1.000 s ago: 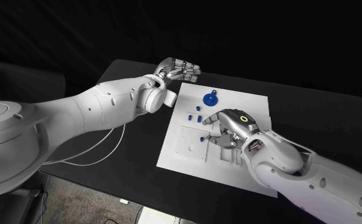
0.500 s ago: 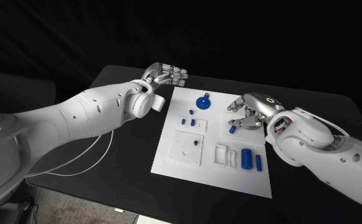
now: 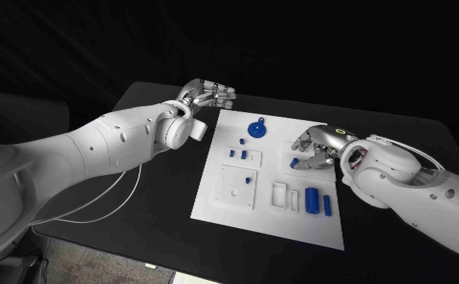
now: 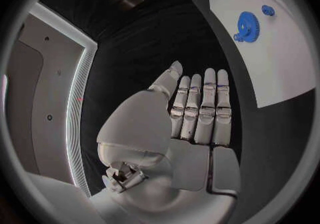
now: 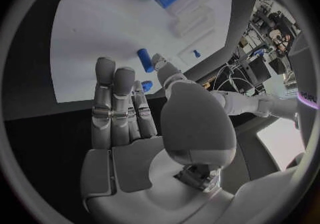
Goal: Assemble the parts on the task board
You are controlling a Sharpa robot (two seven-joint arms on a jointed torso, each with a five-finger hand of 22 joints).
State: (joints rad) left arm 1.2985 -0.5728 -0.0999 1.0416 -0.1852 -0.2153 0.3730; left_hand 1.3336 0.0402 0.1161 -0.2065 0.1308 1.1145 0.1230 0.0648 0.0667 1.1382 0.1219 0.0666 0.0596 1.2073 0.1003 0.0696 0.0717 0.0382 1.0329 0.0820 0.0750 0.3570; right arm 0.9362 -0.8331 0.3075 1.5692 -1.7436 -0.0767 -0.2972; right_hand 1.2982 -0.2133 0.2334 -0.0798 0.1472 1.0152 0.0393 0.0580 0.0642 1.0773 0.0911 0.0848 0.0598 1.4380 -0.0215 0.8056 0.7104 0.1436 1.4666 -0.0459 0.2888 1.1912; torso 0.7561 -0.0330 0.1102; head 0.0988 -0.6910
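— What sits closest to the robot on the task board (image 3: 222, 204)?

— Two blue cylinders (image 3: 312, 198) lying side by side, on the near side of the right hand (image 3: 316, 146) and apart from it. A second ago that hand hung over the middle of the board and covered this patch. It has since swung out to the board's right edge, so the cylinders are now uncovered.

— Is the right hand carrying anything?

— I cannot tell. A small blue part (image 3: 294, 162) lies just beside its fingertips. The right wrist view shows a blue bit (image 5: 146, 86) between thumb and fingers, but not whether it is pinched or merely behind them. Over the last half second the hand has barely moved.

— So what does that mean for the assembly?

— My guess is that it has left the centre to fetch or set down that small part. The cylinders still lie loose, so most of the task is likely still to do.

— And further out?

— The blue gear (image 3: 258, 127) lies beyond the right hand, between the two hands. Beyond it, the left hand (image 3: 212, 93) hovers off the board's far left corner, above the black table (image 3: 383, 125), where it was before. Its palm is empty and its fingers are extended, holding nothing.
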